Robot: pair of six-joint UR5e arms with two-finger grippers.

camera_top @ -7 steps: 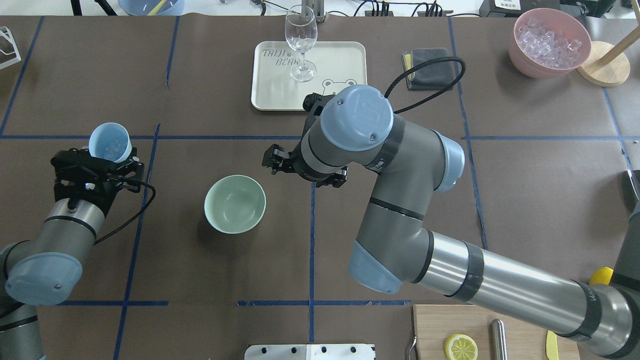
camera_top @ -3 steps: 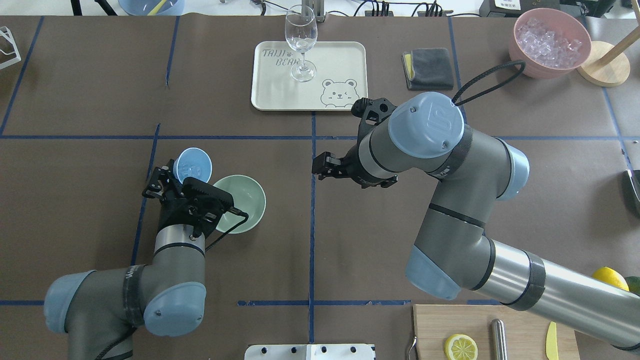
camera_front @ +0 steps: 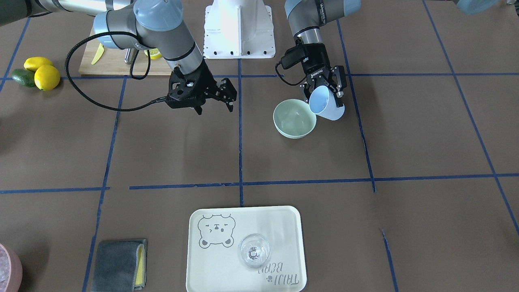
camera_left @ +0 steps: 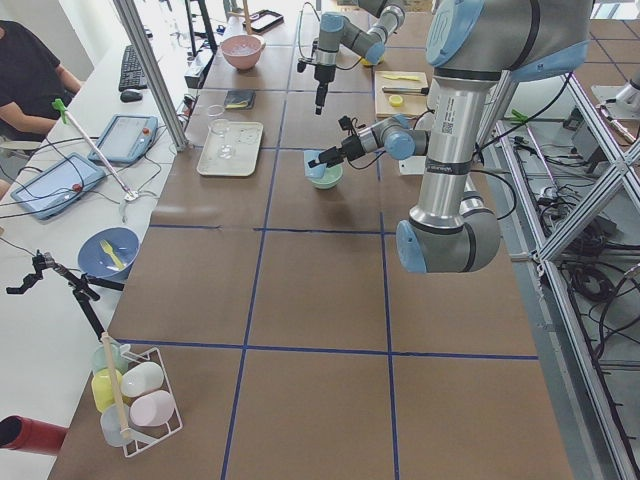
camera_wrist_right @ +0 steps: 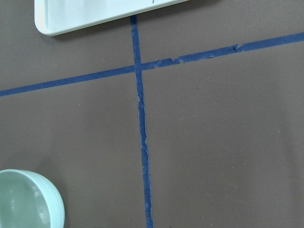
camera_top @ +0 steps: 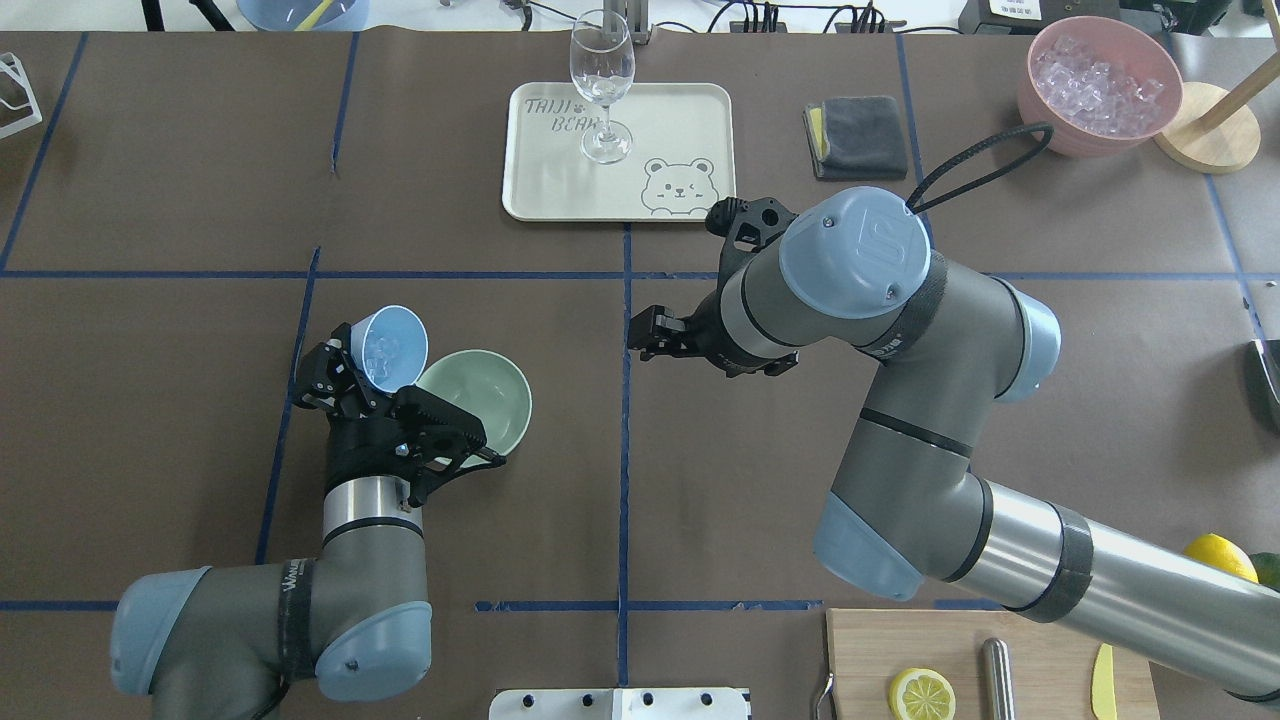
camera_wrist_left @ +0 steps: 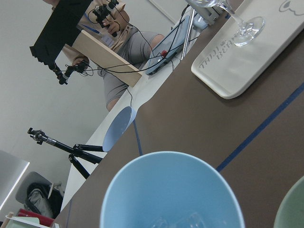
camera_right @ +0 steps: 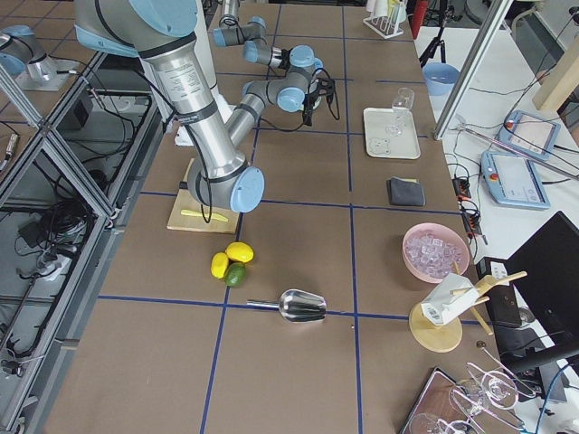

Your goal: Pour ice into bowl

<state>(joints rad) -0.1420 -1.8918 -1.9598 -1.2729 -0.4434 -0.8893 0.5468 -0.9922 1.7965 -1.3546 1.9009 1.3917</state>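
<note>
One tilted cup point(camera_top: 388, 345) apparently overlaps bowl point(camera_top: 497, 398) rim

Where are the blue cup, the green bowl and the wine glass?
blue cup point(camera_top: 402, 328), overhead view, inner wall near its rim.
green bowl point(camera_top: 490, 405), overhead view, bare inner wall.
wine glass point(camera_top: 602, 68), overhead view, its bowl.

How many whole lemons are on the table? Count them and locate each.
2. One lemon and the second lemon lie side by side next to a green fruit near the cutting board. None seems hidden.
</note>
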